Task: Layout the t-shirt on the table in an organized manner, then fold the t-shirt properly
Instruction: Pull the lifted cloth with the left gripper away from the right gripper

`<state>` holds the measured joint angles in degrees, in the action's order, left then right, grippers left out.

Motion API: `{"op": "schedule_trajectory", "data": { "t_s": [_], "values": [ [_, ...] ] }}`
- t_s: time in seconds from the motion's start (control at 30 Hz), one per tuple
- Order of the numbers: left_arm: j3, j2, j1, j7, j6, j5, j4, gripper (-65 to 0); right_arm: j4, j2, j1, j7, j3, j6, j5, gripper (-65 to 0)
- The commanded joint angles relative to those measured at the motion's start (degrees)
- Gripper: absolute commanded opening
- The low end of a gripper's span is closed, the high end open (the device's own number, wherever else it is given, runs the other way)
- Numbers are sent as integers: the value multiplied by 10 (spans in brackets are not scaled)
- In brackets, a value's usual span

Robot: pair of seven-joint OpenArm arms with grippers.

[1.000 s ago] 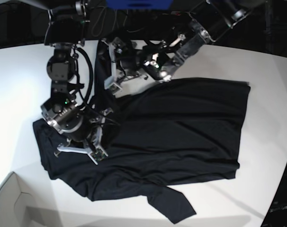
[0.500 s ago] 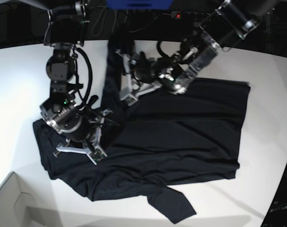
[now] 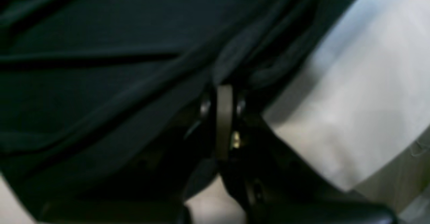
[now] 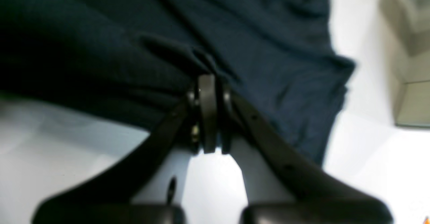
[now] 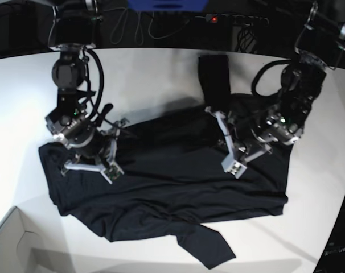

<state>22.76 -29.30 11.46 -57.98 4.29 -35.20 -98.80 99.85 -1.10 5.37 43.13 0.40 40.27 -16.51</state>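
The black t-shirt [image 5: 189, 187] lies spread and creased on the white table [image 5: 161, 74], one sleeve [image 5: 213, 74] reaching toward the far edge and another [image 5: 209, 250] near the front. My left gripper [image 5: 225, 142] sits over the shirt's upper right part. In the left wrist view it [image 3: 224, 89] is shut on a bunched fold of t-shirt [image 3: 100, 49]. My right gripper [image 5: 115, 153] is at the shirt's left part. The right wrist view shows it [image 4: 206, 79] shut on a pinch of t-shirt [image 4: 268, 32] above the table [image 4: 67, 143].
A white cardboard box corner [image 5: 7, 244] sits at the front left, seen too as a box [image 4: 410, 99] in the right wrist view. Cables and dark equipment [image 5: 161, 23] line the far edge. The table [image 3: 352, 99] ends at a curved edge near the left gripper.
My left gripper has shut on the shirt's upper edge and swung right, dragging that fabric with it. My right gripper stayed shut and shifted slightly.
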Motion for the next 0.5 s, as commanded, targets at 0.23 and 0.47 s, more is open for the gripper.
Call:
{"op": "schedule_trajectory", "data": {
  "t_s": [0.23,0.47],
  "values": [
    [-42,-15,41,9,1,0,-6,-650,12,-2,-44,-13,1,-3,0,-650],
    [-40,4,46,4,1,-1,14,-650,53,-20,-120,-13,16,-3,0,-650]
  ]
}}
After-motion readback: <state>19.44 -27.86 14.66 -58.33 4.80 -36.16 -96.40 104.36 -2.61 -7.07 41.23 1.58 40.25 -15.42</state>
